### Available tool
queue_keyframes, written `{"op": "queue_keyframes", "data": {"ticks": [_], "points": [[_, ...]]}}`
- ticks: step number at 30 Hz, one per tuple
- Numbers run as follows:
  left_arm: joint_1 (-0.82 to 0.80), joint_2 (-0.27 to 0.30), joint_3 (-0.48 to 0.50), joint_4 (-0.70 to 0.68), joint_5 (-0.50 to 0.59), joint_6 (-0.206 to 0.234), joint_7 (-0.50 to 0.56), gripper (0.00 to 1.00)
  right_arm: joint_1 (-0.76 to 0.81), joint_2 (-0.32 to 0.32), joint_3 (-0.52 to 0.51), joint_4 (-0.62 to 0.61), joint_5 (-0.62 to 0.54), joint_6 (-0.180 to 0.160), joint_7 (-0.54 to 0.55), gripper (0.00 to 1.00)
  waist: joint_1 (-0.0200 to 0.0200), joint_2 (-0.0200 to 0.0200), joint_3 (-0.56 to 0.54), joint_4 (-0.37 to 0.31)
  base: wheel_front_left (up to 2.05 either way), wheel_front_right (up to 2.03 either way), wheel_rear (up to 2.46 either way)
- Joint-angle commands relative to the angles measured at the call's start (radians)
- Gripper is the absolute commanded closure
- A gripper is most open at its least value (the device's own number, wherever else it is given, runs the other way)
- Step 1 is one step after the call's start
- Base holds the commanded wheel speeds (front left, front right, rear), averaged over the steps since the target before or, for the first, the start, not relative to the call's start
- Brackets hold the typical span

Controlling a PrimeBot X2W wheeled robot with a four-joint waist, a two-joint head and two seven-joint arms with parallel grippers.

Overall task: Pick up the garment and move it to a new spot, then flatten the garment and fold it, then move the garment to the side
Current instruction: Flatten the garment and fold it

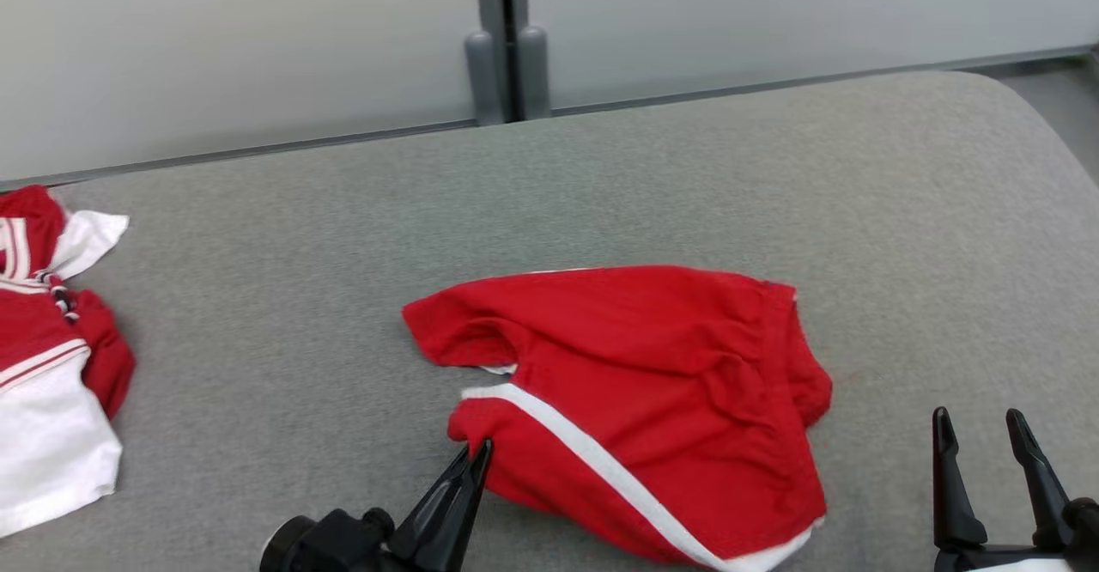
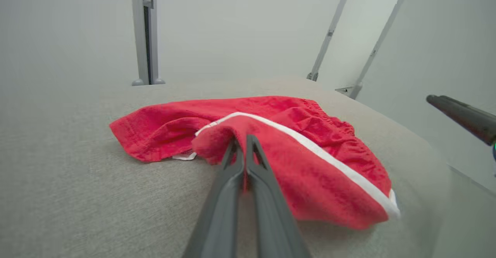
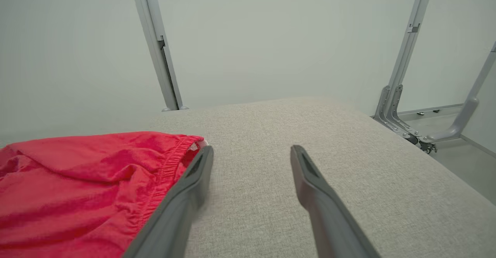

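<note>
Pinching red shorts (image 1: 652, 357) leg hem, left tool (image 1: 479, 450) clamped tight; right tool (image 1: 980, 424) spread wide, near waistband.

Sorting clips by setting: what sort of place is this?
Likely a robot test cell for folding clothes: a grey padded table, red shorts on it, plain panel walls with metal posts.

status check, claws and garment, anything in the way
Left claw shut on leg hem of red shorts. Right claw open, holding nothing, beside waistband. Shorts rumpled, lying on the pad. Red-and-white clothes far left, apart, not in the way.
</note>
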Motion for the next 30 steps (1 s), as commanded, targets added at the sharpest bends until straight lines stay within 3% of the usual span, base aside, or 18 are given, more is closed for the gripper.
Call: {"op": "queue_keyframes", "data": {"ticks": [1, 2, 3, 4, 9, 19, 24, 30], "points": [[0.045, -0.032, 0.069, -0.041, 0.038, -0.033, -0.005, 0.45, 0.011, -0.004, 0.002, -0.001, -0.01, 0.0, -0.005, 0.0, 0.0, -0.0001, -0.041, 0.094, 0.0, 0.0, 0.0], [0.079, -0.053, 0.101, -0.045, 0.047, -0.046, -0.006, 0.12, 0.012, -0.004, 0.003, 0.0, -0.016, 0.0, -0.005, 0.0, 0.0, -0.0001, -0.045, 0.109, 0.0, 0.0, 0.0], [0.079, -0.053, 0.101, -0.045, 0.047, -0.046, -0.006, 0.12, 0.012, -0.004, 0.003, 0.0, -0.016, 0.0, -0.005, 0.0, 0.0, -0.0001, -0.045, 0.109, 0.0, 0.0, 0.0], [0.102, -0.069, 0.125, -0.042, 0.069, -0.061, -0.004, 0.0, 0.012, -0.005, 0.005, 0.001, -0.02, 0.0, -0.005, 0.0, 0.0, -0.0001, -0.049, 0.122, 0.0, 0.0, 0.0], [0.214, -0.143, 0.236, -0.009, 0.127, -0.105, -0.004, 0.0, 0.027, -0.011, 0.008, 0.005, -0.028, 0.0, -0.005, 0.0, 0.0, -0.0001, -0.076, 0.155, 0.0, 0.0, 0.0], [0.358, -0.193, 0.475, -0.031, 0.178, -0.117, -0.004, 0.0, 0.07, -0.024, 0.002, -0.002, -0.02, 0.0, -0.005, 0.0, 0.0, -0.0001, -0.129, 0.159, 0.0, 0.0, 0.0], [0.344, -0.201, 0.56, -0.096, 0.204, -0.081, -0.004, 0.0, 0.083, -0.024, -0.009, -0.008, -0.023, 0.0, -0.005, 0.0, 0.0, -0.0001, -0.152, 0.152, 0.0, 0.0, 0.0], [0.36, -0.201, 0.589, -0.114, 0.236, -0.044, -0.004, 0.0, 0.113, -0.02, -0.025, -0.01, -0.028, 0.0, -0.005, 0.0, 0.0, -0.0001, -0.186, 0.15, 0.0, 0.0, 0.0]]}}
